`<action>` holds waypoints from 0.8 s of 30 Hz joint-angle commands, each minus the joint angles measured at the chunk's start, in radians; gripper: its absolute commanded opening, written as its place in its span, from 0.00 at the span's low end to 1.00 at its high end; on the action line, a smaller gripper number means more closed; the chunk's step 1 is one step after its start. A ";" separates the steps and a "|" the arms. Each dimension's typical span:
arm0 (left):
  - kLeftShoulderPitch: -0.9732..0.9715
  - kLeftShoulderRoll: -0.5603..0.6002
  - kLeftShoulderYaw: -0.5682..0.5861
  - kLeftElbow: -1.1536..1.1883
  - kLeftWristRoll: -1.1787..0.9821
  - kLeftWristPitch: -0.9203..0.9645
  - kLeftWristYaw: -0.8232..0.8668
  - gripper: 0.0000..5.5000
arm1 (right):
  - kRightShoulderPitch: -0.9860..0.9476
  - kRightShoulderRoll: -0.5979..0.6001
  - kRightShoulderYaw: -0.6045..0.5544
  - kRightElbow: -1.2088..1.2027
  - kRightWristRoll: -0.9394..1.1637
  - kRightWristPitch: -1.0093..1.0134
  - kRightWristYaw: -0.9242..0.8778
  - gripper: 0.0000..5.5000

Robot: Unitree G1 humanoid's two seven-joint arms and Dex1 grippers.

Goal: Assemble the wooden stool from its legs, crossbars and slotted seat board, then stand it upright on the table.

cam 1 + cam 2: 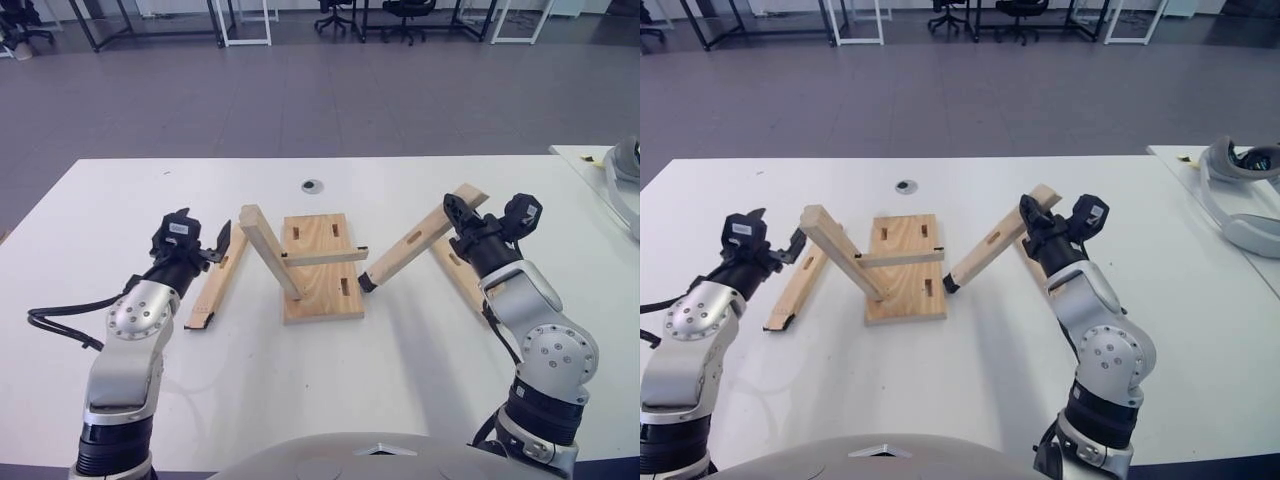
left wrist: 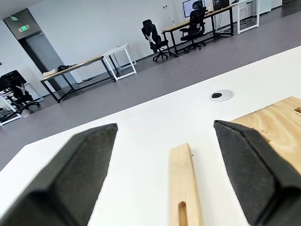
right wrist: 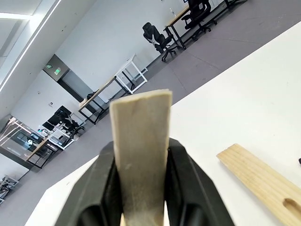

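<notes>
A grey-floored office with desks and chairs lies behind the white table. Taking the seat board as the dial's centre, the left gripper hovers at 9 o'clock. Its fingers are spread wide in the air, above and to the left of a flat leg, and touch nothing.

A leaning leg with a crossbar plugged into it stands in a slot in the board's left half. A cable grommet sits at 12 o'clock.

At 2 o'clock the right gripper is clamped near the upper end of a held leg. That leg tilts down, with its foot on the table just beside the board. A spare leg lies under that arm.

The pieces look like light, stiff pine with smooth flat faces, unlikely to bend or break. I would pinch each across its narrow sides, away from the slots. An end grip like this one may let a leg pivot.
</notes>
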 commanded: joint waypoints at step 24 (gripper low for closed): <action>0.018 -0.011 -0.071 -0.049 0.040 0.086 -0.008 0.69 | 0.128 0.030 0.233 -0.063 -0.103 -0.162 -0.120 0.18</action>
